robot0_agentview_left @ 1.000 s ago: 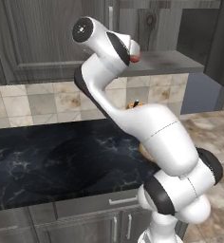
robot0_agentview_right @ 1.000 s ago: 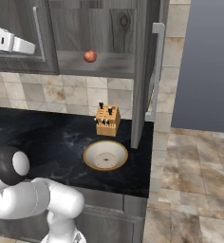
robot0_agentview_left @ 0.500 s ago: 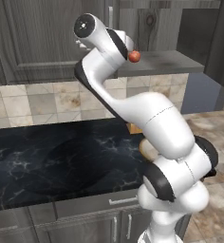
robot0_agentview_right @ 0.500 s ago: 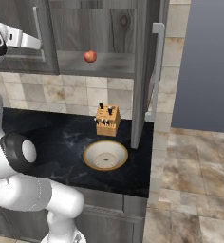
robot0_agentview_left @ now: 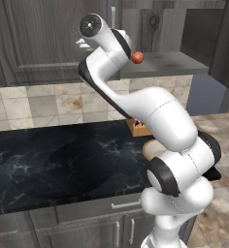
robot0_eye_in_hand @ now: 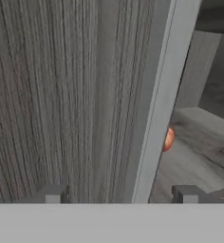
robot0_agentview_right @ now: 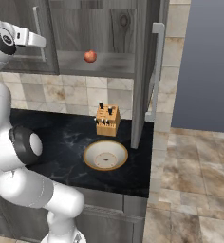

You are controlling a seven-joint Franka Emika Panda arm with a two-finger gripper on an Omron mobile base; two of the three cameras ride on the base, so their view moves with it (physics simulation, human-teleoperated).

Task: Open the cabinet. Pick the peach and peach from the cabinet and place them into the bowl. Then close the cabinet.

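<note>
Currently gripper spread wide, astride the left door's vertical edge. Red-orange peach sits on the cabinet shelf just beyond that edge, to its right.

A kitchen: dark marble counter, tiled backsplash, knife block, wood-grain wall cabinet.

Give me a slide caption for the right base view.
Right cabinet door swung open, one red-orange peach on its shelf, empty bowl waiting below.
</note>
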